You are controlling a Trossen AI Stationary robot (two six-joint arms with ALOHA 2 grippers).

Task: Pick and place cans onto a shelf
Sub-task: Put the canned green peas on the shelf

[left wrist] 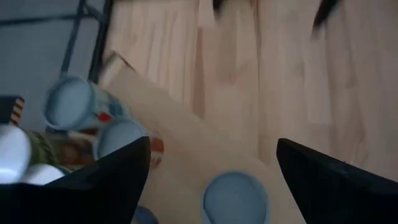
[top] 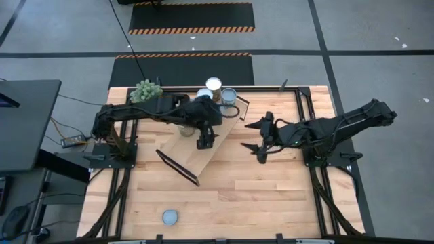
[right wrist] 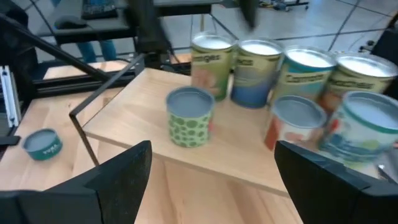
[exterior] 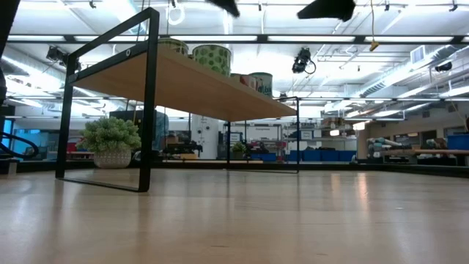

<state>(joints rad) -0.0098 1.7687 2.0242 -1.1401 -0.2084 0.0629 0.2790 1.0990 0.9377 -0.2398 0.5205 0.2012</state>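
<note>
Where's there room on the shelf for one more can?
The shelf is bare at its near end, between the left gripper and the black frame end. Its far end is crowded with cans.

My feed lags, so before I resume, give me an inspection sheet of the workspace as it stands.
Surface: butcher-block tabletop, bare at the middle.
Job's things: shelf standing at an angle; cans grouped at its far end; green-dotted can apart on it; one small can loose on the table near the front edge.
Clutter: potted plant at the back.
Hands: left hand open above the shelf; right hand open, beside the shelf.
Cables: black cable across the floor.
Surroundings: striped floor mats.
</note>
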